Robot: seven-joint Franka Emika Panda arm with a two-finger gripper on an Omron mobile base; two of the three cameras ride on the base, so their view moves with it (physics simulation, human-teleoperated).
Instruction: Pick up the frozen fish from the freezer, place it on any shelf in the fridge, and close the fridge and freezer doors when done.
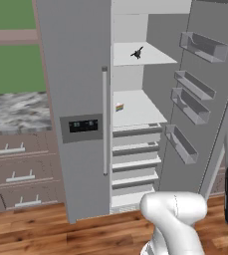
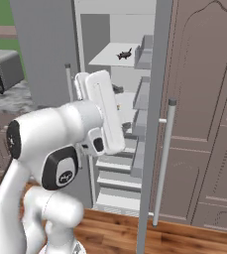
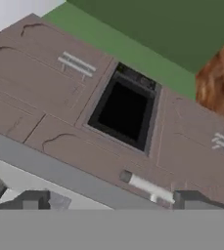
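The fish [image 1: 137, 53] lies on the upper shelf [image 1: 150, 57] of the fridge [image 1: 135, 114] — small and dark, alone there. The fridge door [image 1: 205, 94] stands wide open; the left door [image 1: 75, 99] is shut. The gripper [image 3: 113, 200] — jaws spread wide, holding nothing — points at brown cabinets [image 3: 59, 97] and a dark oven [image 3: 123, 112].

Fish [image 1: 137, 53] lies on the fridge's upper shelf [image 1: 155, 57]; drawers [image 1: 135, 164] stacked below.
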